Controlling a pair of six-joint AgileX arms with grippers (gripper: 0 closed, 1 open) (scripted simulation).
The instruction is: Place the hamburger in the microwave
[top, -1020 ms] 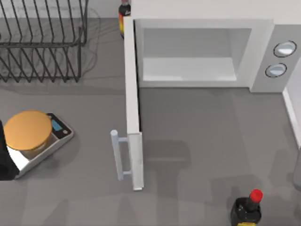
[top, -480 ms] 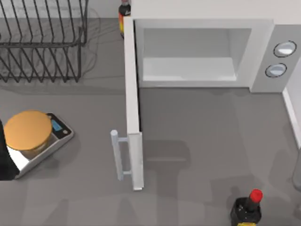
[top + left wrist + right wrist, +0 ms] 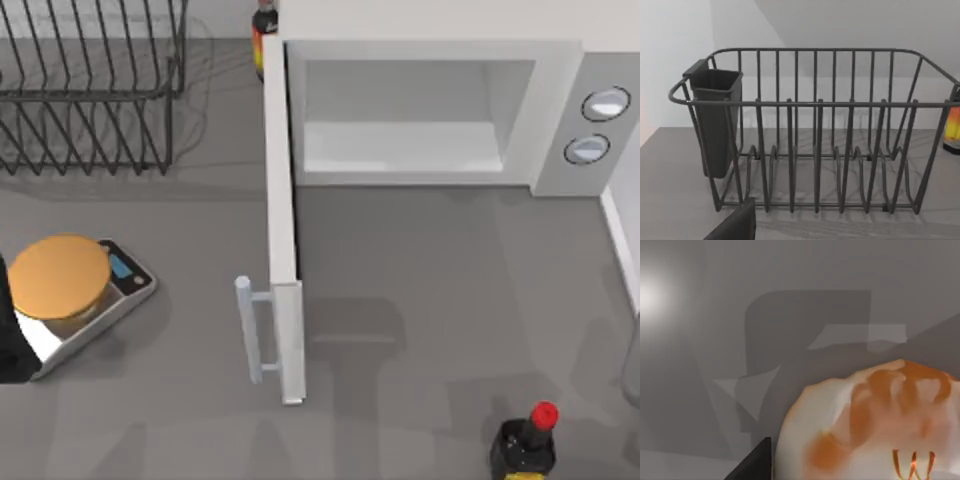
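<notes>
Hamburger sits close under our right wrist camera, beside a dark finger; whether that hand grips it we cannot tell. The microwave stands open, door swung out, cavity bare. We should carry the bun level, wide of the door edge. Our left arm idles facing the dish rack.
</notes>
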